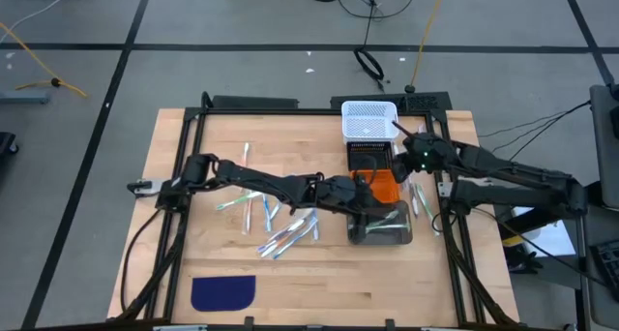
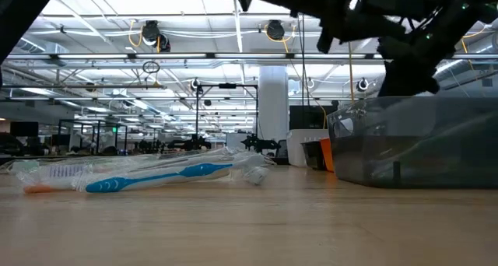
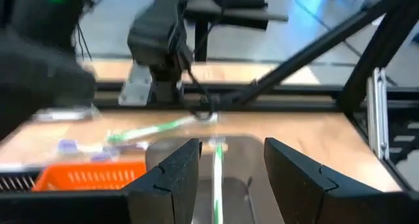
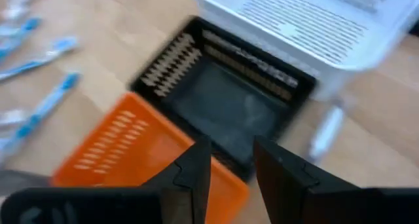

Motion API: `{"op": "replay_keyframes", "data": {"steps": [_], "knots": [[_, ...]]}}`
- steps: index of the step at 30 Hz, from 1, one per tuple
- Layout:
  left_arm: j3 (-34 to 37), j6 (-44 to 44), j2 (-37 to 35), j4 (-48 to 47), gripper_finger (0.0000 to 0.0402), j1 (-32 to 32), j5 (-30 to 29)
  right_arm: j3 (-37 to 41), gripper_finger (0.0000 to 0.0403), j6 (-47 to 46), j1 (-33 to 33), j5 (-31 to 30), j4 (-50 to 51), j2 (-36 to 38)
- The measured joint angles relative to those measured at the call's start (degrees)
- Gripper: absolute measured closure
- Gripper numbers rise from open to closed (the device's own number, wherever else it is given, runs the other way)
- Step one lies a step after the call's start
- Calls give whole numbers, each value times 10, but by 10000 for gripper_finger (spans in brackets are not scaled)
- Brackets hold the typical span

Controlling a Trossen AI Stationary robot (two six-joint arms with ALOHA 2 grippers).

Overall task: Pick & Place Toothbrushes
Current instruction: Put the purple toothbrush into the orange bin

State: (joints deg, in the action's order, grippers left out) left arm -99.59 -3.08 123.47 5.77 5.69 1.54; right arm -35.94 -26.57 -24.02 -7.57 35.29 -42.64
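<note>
Here, the left gripper was held over the clear, smoke-tinted plastic bin, its two dark fingers spread apart with nothing clamped between them; in the left wrist view a thin toothbrush with a green accent was seen lying below the gap between those fingers, inside the bin. Just beyond that gripper the orange slotted plastic basket was placed, and beyond it the black slotted basket and the white slotted basket were lined up in a row. The right gripper was held above the baskets, close beside the black one, with its fingers parted by a narrow gap and nothing seen between them. To the outer side of the left gripper, well apart from it, the loose toothbrushes, thin white and clear sticks with blue and green accents, were scattered over the pale wooden tabletop; in the low view one with a light blue handle was seen lying flat among them. A few more toothbrushes were left on the table just beside the clear bin, near the right arm. A dark blue flat cloth patch was laid at the table's near edge, far from both grippers.
</note>
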Motion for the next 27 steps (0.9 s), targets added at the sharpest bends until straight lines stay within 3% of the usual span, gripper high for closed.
{"op": "replay_keyframes", "data": {"steps": [10, 27], "knots": [[1, 42, -50, -142, 231, 0, -1, 0, 298, -6, -78, 11, 121, -32], [1, 47, -60, -174, 231, 0, -27, 0, 298, -12, -94, -4, 160, -150]]}}
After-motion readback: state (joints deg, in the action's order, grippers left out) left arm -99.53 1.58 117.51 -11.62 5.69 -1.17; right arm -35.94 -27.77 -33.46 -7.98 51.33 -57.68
